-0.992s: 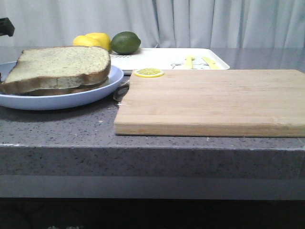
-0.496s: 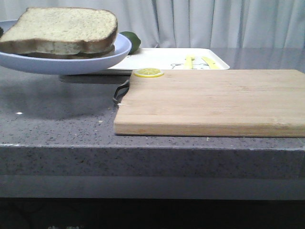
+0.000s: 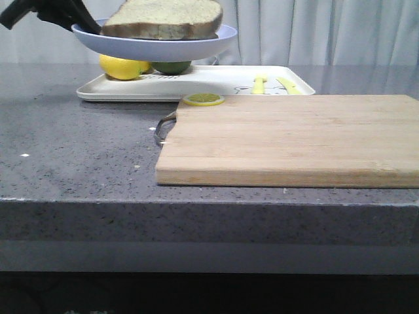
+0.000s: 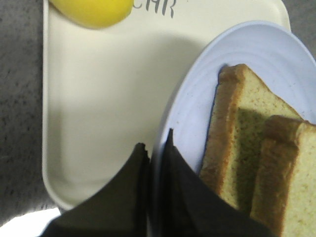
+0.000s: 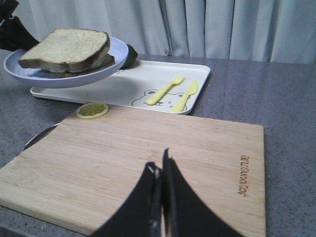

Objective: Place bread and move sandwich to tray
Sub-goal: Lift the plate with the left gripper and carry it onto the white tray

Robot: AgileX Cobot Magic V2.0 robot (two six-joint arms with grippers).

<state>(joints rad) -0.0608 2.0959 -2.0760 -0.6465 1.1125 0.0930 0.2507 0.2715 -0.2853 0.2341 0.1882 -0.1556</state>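
Observation:
My left gripper is shut on the rim of the pale blue plate, which hangs in the air above the left end of the cream-white tray. The sandwich lies on the plate as two stacked tan slices; no egg shows. In the left wrist view the plate and slices are over the tray. The right wrist view shows the sandwich, the plate and the tray. My right gripper is shut and empty above the wooden cutting board.
The cutting board fills the front right, with a lemon slice at its far left corner. Two lemons and an avocado sit on the tray's left end, under the plate. A yellow fork and knife lie on its right.
The plate with the sandwich has risen off the table and moved right and back, now above the tray's left end. The board and lemon slice have not moved.

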